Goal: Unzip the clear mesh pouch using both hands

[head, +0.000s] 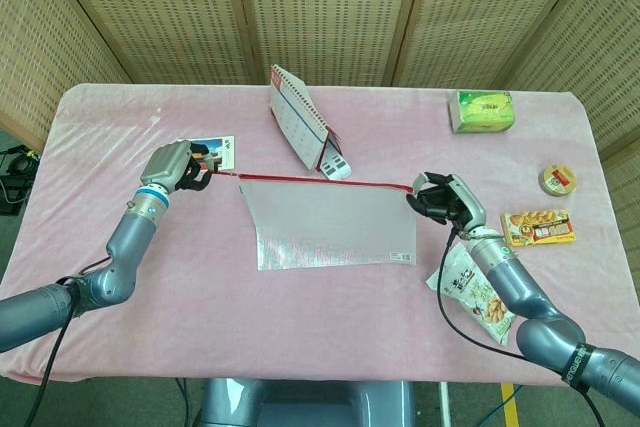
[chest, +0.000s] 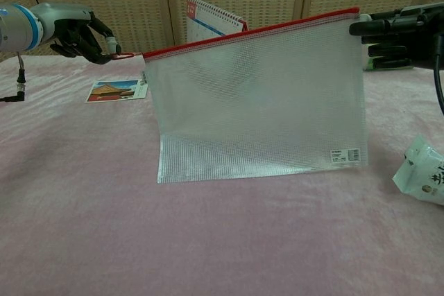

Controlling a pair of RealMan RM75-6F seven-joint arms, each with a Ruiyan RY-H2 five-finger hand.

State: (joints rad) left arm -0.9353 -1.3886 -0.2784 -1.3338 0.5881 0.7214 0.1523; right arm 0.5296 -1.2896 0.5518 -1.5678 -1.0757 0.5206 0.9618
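Pouch (chest: 260,109) hangs between hands: left hand (chest: 83,32) pinches zipper pull (chest: 123,55), right hand (chest: 402,32) grips corner.

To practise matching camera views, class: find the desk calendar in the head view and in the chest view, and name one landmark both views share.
Head view: the desk calendar stands upper centre, behind the pouch's red zip edge.
Chest view: it peeks up at top centre, partly hidden behind the mesh pouch.
Shared landmark: the postcard lying left of the pouch.

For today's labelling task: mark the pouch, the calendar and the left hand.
pouch (chest: 260,112), chest view, middle of the mesh face
calendar (head: 300,127), head view, sloping front page
left hand (head: 172,164), head view, back of the hand
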